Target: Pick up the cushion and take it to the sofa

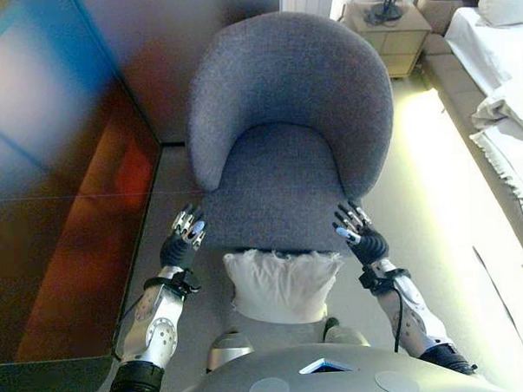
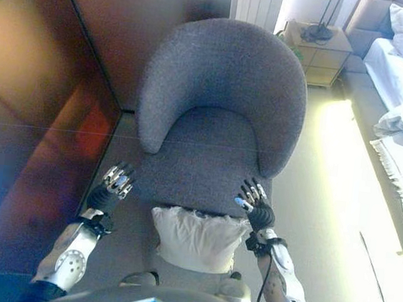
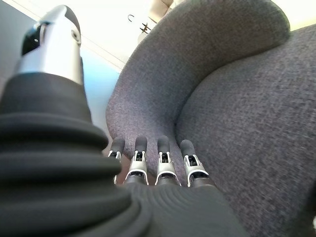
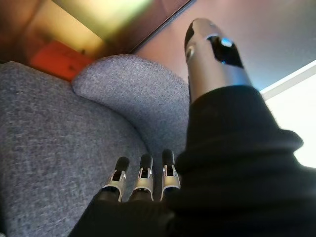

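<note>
Pale floor (image 1: 435, 188) runs through a bedroom, with a bed under white sheets (image 1: 500, 81) on the far right, a small light wooden bedside table (image 1: 386, 36) far off beside it, and a dark shiny wall panel (image 1: 53, 196) on the left. Right in the middle stands a round grey fabric armchair (image 1: 285, 134) with a curved back. A soft white cushion (image 1: 281, 284) lies at the near edge of the armchair's seat, close to the robot; whether it rests on the seat edge or hangs just below it, I cannot tell. The left hand (image 1: 183, 238) is up at the left side of the cushion and the right hand (image 1: 359, 233) is up at the right side. Both hands have their fingers straight and spread, and they hold nothing. Neither hand touches the cushion; each is near a front corner of the seat. I think they are set wide like this so they can come together and squeeze the cushion from both sides, because it is big and squashy. No sofa shows here, so I think the robot must turn to find it.
</note>
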{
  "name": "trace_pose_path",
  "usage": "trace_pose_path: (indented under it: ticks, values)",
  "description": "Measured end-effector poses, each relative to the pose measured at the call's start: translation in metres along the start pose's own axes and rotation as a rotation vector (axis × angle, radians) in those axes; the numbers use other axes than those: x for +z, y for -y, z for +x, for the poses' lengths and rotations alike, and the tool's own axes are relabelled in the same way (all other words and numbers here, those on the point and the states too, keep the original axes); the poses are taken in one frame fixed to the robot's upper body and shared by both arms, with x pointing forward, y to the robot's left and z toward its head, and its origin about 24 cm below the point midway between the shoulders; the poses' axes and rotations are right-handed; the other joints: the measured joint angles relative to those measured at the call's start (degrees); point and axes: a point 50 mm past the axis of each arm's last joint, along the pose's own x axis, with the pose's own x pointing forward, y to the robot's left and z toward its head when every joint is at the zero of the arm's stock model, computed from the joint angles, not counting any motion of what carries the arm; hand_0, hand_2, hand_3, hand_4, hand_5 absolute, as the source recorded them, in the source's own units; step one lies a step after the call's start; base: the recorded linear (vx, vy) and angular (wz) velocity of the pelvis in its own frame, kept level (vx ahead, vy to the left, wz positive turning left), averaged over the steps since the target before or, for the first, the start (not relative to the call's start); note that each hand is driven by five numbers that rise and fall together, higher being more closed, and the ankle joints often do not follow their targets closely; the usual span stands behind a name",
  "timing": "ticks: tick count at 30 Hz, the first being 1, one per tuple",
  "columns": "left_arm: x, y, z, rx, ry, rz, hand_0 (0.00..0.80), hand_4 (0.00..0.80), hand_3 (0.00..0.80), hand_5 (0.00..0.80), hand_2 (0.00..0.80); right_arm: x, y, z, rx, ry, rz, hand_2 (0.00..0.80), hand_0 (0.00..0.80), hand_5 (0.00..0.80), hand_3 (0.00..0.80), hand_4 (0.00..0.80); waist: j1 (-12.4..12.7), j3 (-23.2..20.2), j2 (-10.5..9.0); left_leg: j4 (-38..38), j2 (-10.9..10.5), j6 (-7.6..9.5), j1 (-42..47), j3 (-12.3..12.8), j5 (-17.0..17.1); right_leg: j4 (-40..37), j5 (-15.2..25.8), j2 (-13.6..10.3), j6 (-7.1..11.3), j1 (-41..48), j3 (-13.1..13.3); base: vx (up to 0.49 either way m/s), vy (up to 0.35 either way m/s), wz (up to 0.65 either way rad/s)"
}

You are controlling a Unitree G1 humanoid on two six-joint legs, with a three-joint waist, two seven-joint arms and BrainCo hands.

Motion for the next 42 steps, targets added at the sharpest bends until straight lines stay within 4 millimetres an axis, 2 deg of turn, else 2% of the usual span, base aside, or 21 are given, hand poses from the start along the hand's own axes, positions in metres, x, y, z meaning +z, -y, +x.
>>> trace_pose_path:
  ticks: [3,5,7,11,14,16,23,38,40,42]
  values:
    - [0.003,-0.004,0.001,0.049,-0.006,0.118,0.000,0.000,0.000,0.000,0.000,0.003,0.001,0.002,-0.036,0.002,-0.119,0.000,0.000,0.000,0.000,0.000,0.0,-1.2,-0.48,-1.3,0.0,-0.18,0.2,0.1,0.4,-2.3,1.0,0.3,0.06,0.4,-0.2,0.000,0.000,0.00]
    - [0.008,-0.005,0.004,0.051,0.003,0.115,0.000,0.000,0.000,0.000,0.000,0.007,0.002,0.004,-0.026,0.012,-0.105,0.000,0.000,0.000,0.000,0.000,0.0,-1.2,-0.31,-2.1,0.0,-0.30,0.6,0.2,0.7,-3.1,1.5,0.5,0.07,0.9,-0.2,0.000,0.000,0.00]
    - [0.009,0.001,0.007,-0.015,0.006,-0.075,0.000,0.000,0.000,0.000,0.000,0.007,-0.001,0.005,0.036,0.012,0.056,0.000,0.000,0.000,0.000,0.000,0.0,-1.3,-0.01,-2.6,0.1,-0.33,0.7,0.2,0.9,-3.1,1.4,0.5,0.09,0.8,-0.3,0.000,0.000,0.00]
    - [-0.010,0.039,0.008,-0.293,0.006,-0.720,0.000,0.000,0.000,0.000,0.000,-0.007,-0.027,0.007,0.304,0.024,0.492,0.000,0.000,0.000,0.000,0.000,0.1,-1.3,0.06,-3.1,0.0,-0.40,0.8,0.4,1.1,-3.1,1.4,0.5,0.11,0.7,-0.3,0.000,0.000,0.00]
    - [-0.017,0.067,0.005,-0.502,-0.001,-0.971,0.000,0.000,0.000,0.000,0.000,-0.010,-0.057,0.008,0.542,0.075,0.784,0.000,0.000,0.000,0.000,0.000,0.1,-1.3,0.05,-3.1,0.1,-0.45,0.9,0.4,1.1,-3.1,1.4,0.6,0.10,0.7,-0.3,0.000,0.000,0.00]
    - [-0.015,0.072,0.003,-0.577,0.029,-1.035,0.000,0.000,0.000,0.000,0.000,-0.007,-0.065,0.008,0.619,0.127,0.897,0.000,0.000,0.000,0.000,0.000,0.0,-1.3,0.00,-3.1,0.1,-0.47,0.9,0.5,1.1,-3.1,1.4,0.6,0.10,0.8,-0.3,0.000,0.000,0.00]
    - [-0.009,0.063,0.000,-0.618,0.082,-1.037,0.000,0.000,0.000,0.000,0.000,-0.004,-0.055,0.000,0.667,0.184,0.978,0.000,0.000,0.000,0.000,0.000,0.0,-1.3,-0.03,-3.3,0.1,-0.48,1.1,1.1,1.1,-3.1,1.4,0.7,0.12,0.8,-0.2,0.014,0.002,0.00]
    - [-0.011,0.063,-0.003,-0.627,0.067,-1.043,0.000,0.000,0.000,0.000,0.000,-0.007,-0.055,-0.003,0.682,0.177,1.002,0.000,0.000,0.000,0.000,0.000,0.0,-2.3,-0.23,-3.4,0.1,-0.51,1.6,1.4,1.2,-3.1,1.3,0.7,0.13,1.2,-0.1,0.000,0.000,0.00]
    - [-0.012,0.062,-0.003,-0.615,0.067,-1.017,0.000,0.000,0.000,0.000,0.000,-0.008,-0.055,-0.003,0.669,0.167,0.975,0.000,0.000,0.000,0.000,0.000,0.0,-2.4,-0.23,-3.4,0.1,-0.51,1.6,1.4,1.2,-3.1,1.4,0.7,0.12,1.2,-0.1,0.000,0.000,0.00]
    - [-0.013,0.057,-0.001,-0.555,0.048,-0.879,0.000,0.000,0.000,0.000,0.000,-0.009,-0.052,-0.002,0.618,0.144,0.893,0.000,0.000,0.000,0.000,0.000,0.0,-2.5,-0.21,-3.4,0.1,-0.51,1.6,1.4,1.2,-3.1,1.3,0.8,0.10,1.2,-0.1,0.000,0.000,0.00]
